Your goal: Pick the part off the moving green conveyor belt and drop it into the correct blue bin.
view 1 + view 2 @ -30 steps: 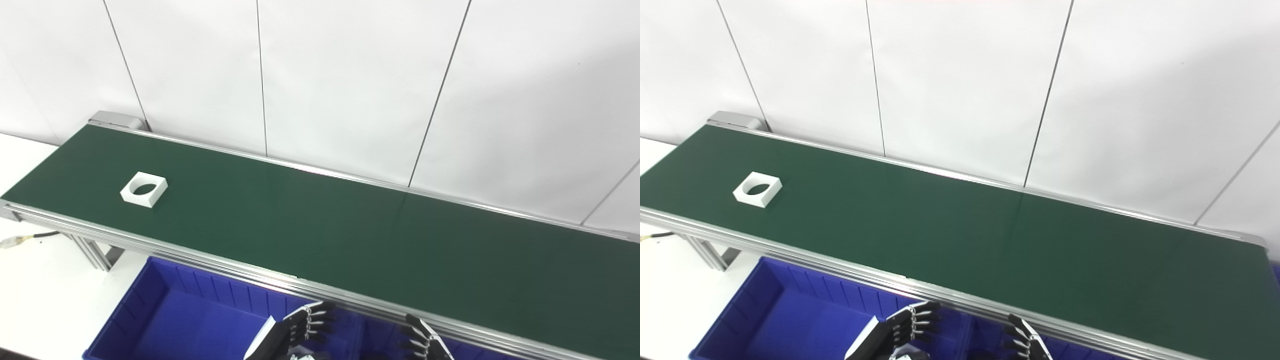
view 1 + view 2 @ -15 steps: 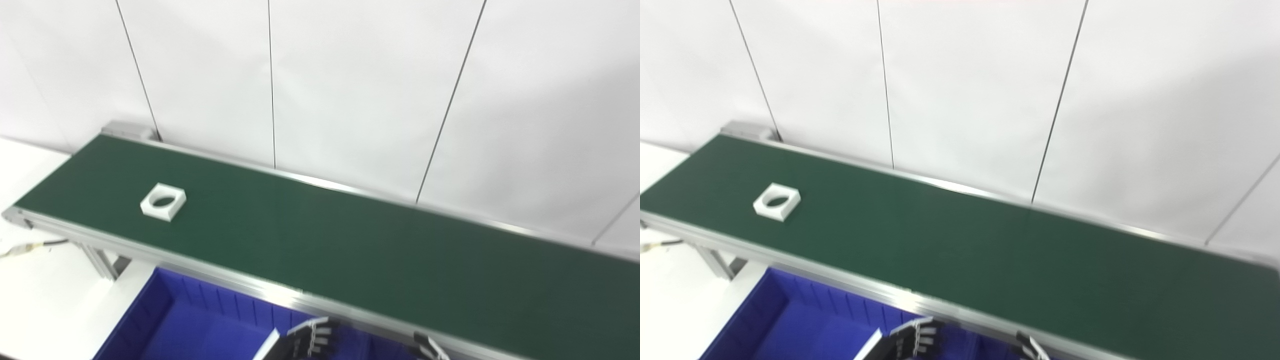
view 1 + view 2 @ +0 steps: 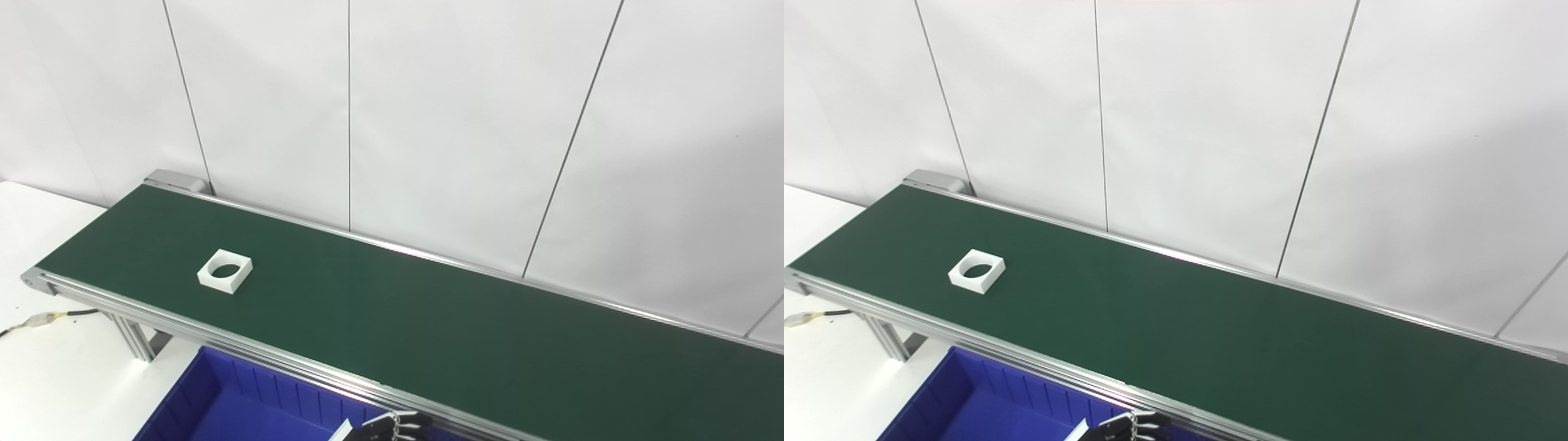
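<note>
Left eye view and right eye view both look down along a green conveyor belt (image 3: 429, 318) that runs from the upper left to the lower right, with aluminium rails along both long edges. The part (image 3: 225, 271), a flat white square block with a round hole through its middle, lies flat on the belt near the left end, closer to the near rail than to the far one, and nothing touches it. Behind the belt stands a white panelled wall (image 3: 459, 122) with thin dark seams. Below the near rail, at the bottom of the picture, sits a blue bin (image 3: 245, 410) with ribbed inner walls; only its upper left part shows and what can be seen of its inside holds nothing. The belt frame stands on a white table (image 3: 55, 367), carried there by an aluminium leg (image 3: 136, 340), and a cable with a pale connector (image 3: 46, 318) lies on the table at the left edge.

The left hand (image 3: 392, 427) shows only as dark fingertips at the bottom edge, over the right end of the blue bin and just below the near rail; it is well apart from the part. The fingertips are curled side by side with nothing seen between them, but so little of the hand shows that I cannot tell whether it is spread or clenched. The right hand is out of both pictures
</note>
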